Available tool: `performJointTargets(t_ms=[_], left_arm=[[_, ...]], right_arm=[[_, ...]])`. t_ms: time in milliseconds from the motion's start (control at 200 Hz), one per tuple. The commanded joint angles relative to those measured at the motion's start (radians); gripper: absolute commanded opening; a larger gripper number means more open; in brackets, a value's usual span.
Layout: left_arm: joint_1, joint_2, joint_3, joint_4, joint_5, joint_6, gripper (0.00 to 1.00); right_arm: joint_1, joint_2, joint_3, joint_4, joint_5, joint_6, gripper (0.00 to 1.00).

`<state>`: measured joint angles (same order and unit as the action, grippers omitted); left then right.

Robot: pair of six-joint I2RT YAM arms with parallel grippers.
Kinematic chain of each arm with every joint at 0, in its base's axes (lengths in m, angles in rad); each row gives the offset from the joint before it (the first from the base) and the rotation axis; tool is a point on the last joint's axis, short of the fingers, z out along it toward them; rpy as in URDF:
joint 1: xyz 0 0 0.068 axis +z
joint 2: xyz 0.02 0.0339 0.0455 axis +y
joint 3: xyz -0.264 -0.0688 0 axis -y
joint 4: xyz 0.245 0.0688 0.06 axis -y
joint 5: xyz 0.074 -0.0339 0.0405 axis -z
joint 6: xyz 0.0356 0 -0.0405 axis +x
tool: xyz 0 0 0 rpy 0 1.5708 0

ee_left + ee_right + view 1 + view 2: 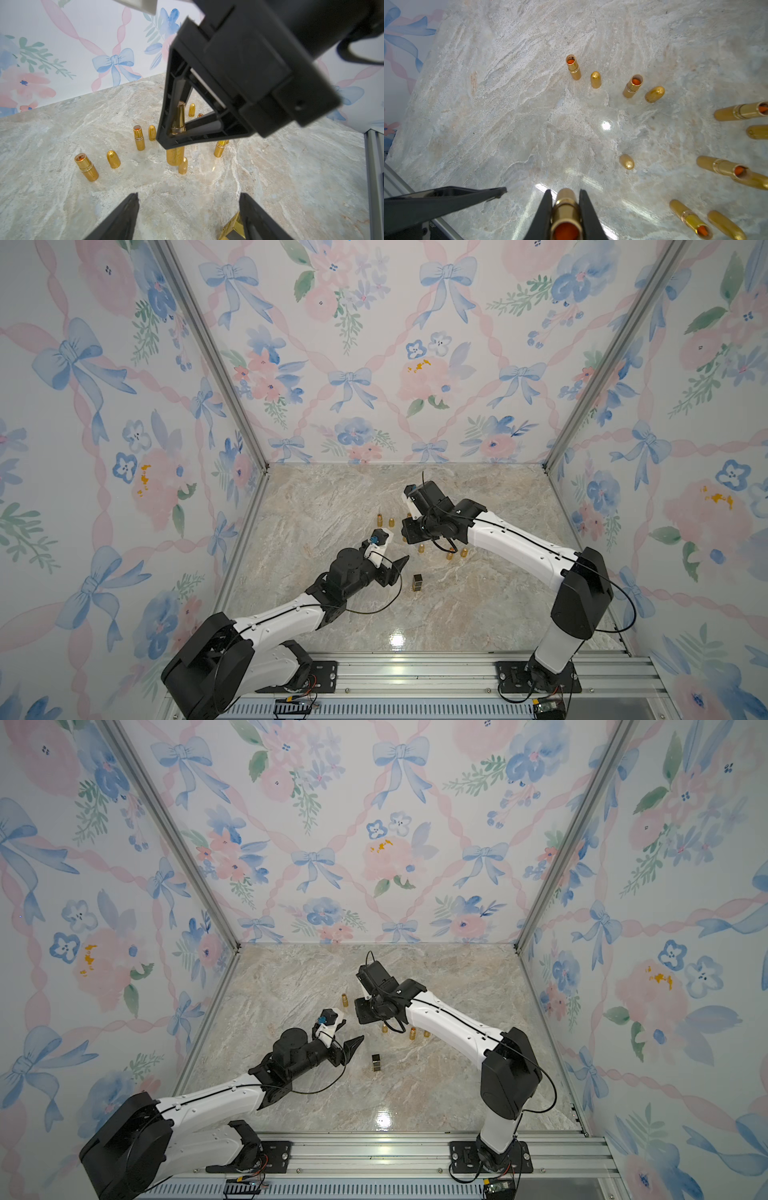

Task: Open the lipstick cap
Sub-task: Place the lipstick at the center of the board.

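Marble-look tabletop (332, 506), floral wallpaper (374, 364) on three sides.

Lipstick (566, 209): bottom centre of the right wrist frame. Gold tube, cap off, orange stick visible in the open end. Right gripper (565, 190) is clamped on it, one black finger against each side. In the left wrist view the tube is at frame centre, upright, lower end well above the tabletop.

Loose cap (183, 166) appears just beside that lower end in that view.

Left gripper (189, 196): jaws spread wide and empty, at the bottom edge of its own frame, near the held tube but apart from it.

Black-and-gold box (418, 583) sits just beside the left gripper, lower centre of both top views.

Other opened lipsticks (573, 67) and bullet-shaped caps (595, 80) stand at upper centre and along the right edge of the right wrist frame.
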<state>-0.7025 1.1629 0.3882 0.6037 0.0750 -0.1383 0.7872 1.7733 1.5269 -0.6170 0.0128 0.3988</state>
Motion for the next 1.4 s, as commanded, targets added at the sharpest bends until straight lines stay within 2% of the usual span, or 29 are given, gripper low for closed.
performJointTargets(t_ms=[0,85,350,645,1395], left_arm=[[0.0,-0.036,-0.034,0.007,-0.024,-0.036,0.91],[-0.001,-0.052,-0.048,0.007,-0.029,-0.05,0.98],[0.0,-0.06,-0.066,-0.001,-0.113,-0.088,0.98],[0.001,-0.038,-0.064,-0.004,-0.16,-0.113,0.98],[0.001,-0.018,-0.057,-0.007,-0.185,-0.122,0.98]], right_arm=[[-0.003,0.039,-0.04,0.064,0.075,-0.018,0.18],[-0.002,0.059,-0.077,0.128,0.093,-0.032,0.17],[-0.001,0.123,-0.176,0.282,0.176,-0.054,0.17],[-0.001,0.184,-0.217,0.382,0.203,-0.071,0.16],[0.006,0.227,-0.269,0.453,0.232,-0.115,0.16]])
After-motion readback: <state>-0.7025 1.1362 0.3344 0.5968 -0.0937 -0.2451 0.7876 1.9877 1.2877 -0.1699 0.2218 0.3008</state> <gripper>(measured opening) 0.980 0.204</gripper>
